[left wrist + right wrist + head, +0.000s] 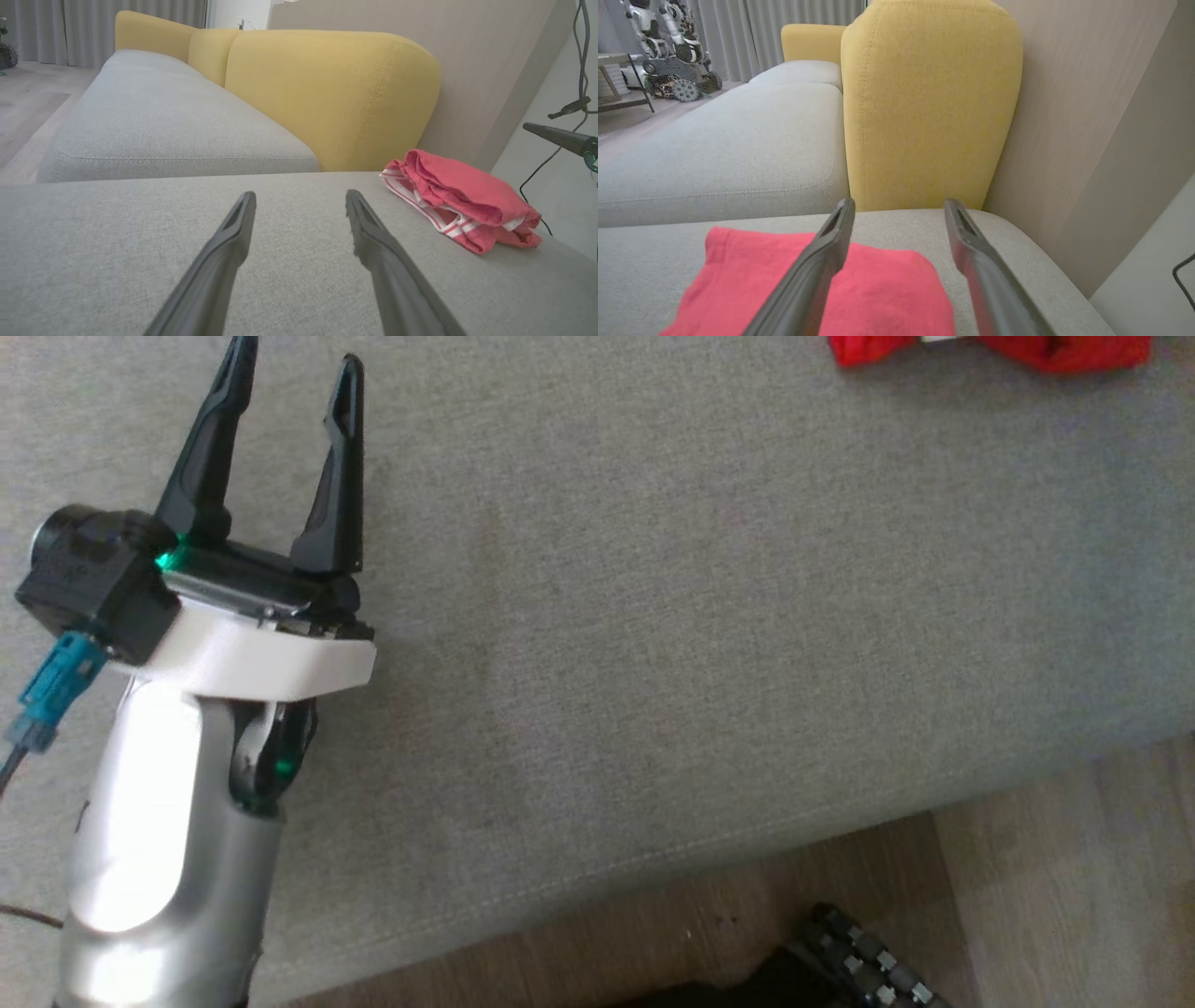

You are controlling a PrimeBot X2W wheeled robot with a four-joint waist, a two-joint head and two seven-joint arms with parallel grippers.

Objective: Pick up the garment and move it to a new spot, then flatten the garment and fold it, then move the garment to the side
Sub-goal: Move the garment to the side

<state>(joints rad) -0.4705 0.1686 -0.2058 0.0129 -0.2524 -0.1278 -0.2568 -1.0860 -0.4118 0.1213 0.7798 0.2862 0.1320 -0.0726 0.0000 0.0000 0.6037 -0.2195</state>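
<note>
**Both grippers open; garment lies loose at the right end of the sofa seat**

Left side: the left gripper stands over the grey sofa seat. Its two dark fingers are spread apart with nothing between them and plain cushion beneath.

Centre: the seat is an even stretch of grey fabric. Its front edge runs diagonally above the wooden floor.

Right side: the red garment lies on the seat at the top right edge of the head view, well apart from the left gripper. In the left wrist view it is a folded bundle with white stripes along its edges, near the yellow backrest. The right gripper hovers above the garment, fingers spread wide and holding nothing. Whether either finger touches the cloth cannot be told.
</note>
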